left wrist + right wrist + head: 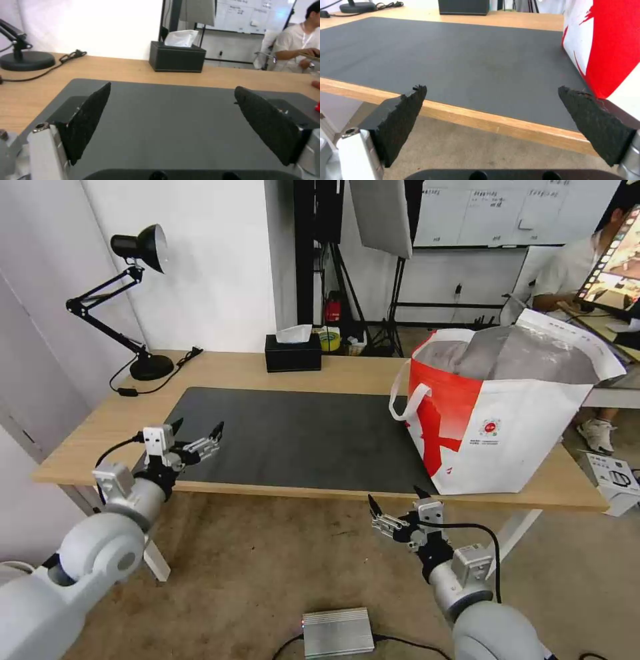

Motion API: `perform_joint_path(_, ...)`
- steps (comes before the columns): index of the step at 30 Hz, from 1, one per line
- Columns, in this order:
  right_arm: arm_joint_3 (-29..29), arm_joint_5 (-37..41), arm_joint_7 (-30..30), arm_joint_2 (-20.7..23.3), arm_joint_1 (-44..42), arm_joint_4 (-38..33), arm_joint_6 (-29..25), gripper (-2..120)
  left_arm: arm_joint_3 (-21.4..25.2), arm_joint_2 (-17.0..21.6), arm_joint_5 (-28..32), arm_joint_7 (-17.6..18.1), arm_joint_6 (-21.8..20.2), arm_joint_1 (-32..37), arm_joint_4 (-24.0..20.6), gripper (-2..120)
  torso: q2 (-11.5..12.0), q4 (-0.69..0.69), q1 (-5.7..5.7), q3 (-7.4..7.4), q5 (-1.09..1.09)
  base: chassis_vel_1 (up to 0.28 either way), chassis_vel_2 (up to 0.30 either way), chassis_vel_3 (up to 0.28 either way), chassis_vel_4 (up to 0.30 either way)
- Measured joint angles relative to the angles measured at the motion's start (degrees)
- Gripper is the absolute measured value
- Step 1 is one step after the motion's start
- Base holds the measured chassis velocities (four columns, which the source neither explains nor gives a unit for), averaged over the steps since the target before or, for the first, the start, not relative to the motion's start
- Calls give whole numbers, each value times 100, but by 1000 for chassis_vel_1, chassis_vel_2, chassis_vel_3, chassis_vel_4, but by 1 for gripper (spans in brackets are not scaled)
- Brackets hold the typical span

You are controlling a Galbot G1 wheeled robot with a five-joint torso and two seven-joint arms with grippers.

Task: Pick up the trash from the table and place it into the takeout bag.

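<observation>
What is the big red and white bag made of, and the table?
The takeout bag looks like smooth woven plastic sheet with a shiny silver foil lining, going by its stiff, boxy sides. The table seems to be light wood or wood-look board, showing pale grain, under a matte dark grey mat.

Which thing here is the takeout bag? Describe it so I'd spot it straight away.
Find the long light-wood table with its dark grey mat. At the mat's right-hand end stands the takeout bag, a big boxy tote. Unlike the small black tissue box at the back edge, it is white and red, with silver lining and loop handles.
</observation>
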State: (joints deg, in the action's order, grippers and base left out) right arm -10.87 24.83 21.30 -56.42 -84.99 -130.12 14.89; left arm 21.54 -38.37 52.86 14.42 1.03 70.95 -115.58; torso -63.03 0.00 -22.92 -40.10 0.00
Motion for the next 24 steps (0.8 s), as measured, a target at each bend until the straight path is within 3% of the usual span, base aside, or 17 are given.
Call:
perform_joint_path(10,0,0,0,0,0,0,0,100,-126,-343,-680,-215,393,301,477,100,0,0,0,0,-1,0,0,0,0)
perform_joint_path(24,0,0,0,0,0,0,0,100,110,-563,-913,-222,597,743,490,100,0,0,0,0,0,0,0,0,0)
